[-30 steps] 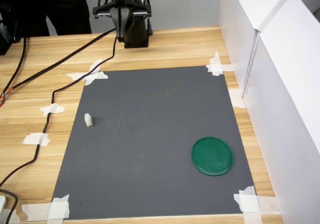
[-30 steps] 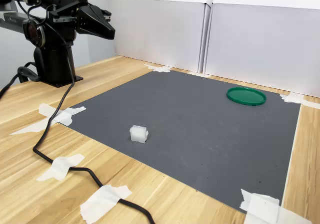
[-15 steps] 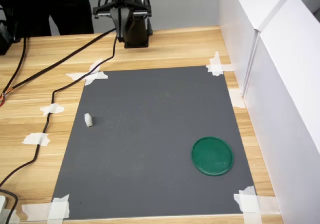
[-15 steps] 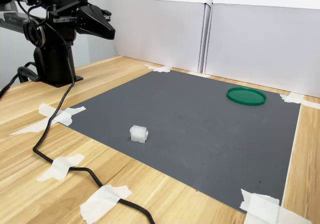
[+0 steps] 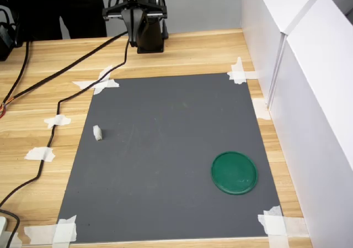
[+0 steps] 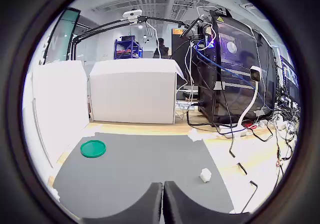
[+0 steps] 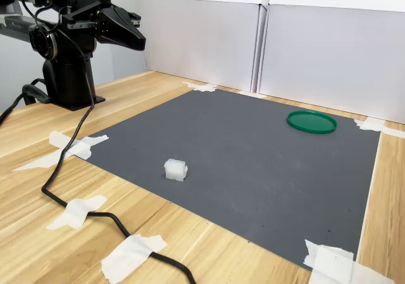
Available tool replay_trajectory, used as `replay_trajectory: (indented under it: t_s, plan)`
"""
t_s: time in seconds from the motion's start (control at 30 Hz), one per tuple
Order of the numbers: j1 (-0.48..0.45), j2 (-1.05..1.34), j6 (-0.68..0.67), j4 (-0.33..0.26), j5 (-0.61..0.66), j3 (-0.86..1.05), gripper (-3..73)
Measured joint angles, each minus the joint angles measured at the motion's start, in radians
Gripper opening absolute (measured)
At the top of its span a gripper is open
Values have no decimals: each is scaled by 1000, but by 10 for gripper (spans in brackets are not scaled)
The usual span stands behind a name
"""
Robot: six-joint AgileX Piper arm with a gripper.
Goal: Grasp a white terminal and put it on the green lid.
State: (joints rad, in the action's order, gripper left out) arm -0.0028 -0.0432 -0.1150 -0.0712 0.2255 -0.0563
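The white terminal [image 5: 97,132] [image 7: 175,169] is a tiny block standing on the dark grey mat near the first exterior view's left edge of the mat. The green lid [image 5: 234,172] [image 7: 311,121] lies flat on the mat's opposite side, with nothing on it. My gripper [image 7: 140,43] [image 5: 132,38] is raised by the arm's base, far from both. In the wrist view its two fingers meet, shut on nothing [image 6: 163,204], with the terminal [image 6: 205,174] and lid [image 6: 93,148] ahead on the mat.
The grey mat [image 5: 171,148] is taped at its corners to a wooden table [image 5: 33,148]. A black cable [image 5: 49,143] runs along the table beside the mat. White panels [image 5: 309,93] wall off the first exterior view's right. A person [image 5: 55,5] stands behind the table.
The arm, terminal and lid have not moved. Only the person behind the table has shifted slightly.
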Motion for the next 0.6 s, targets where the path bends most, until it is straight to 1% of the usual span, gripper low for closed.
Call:
replay_trajectory:
  t_s: [0.4,0.6]
  plan:
    - [0,0,1,0,-28,0,-16]
    - [0,-13,1,-1,-23,-17,-16]
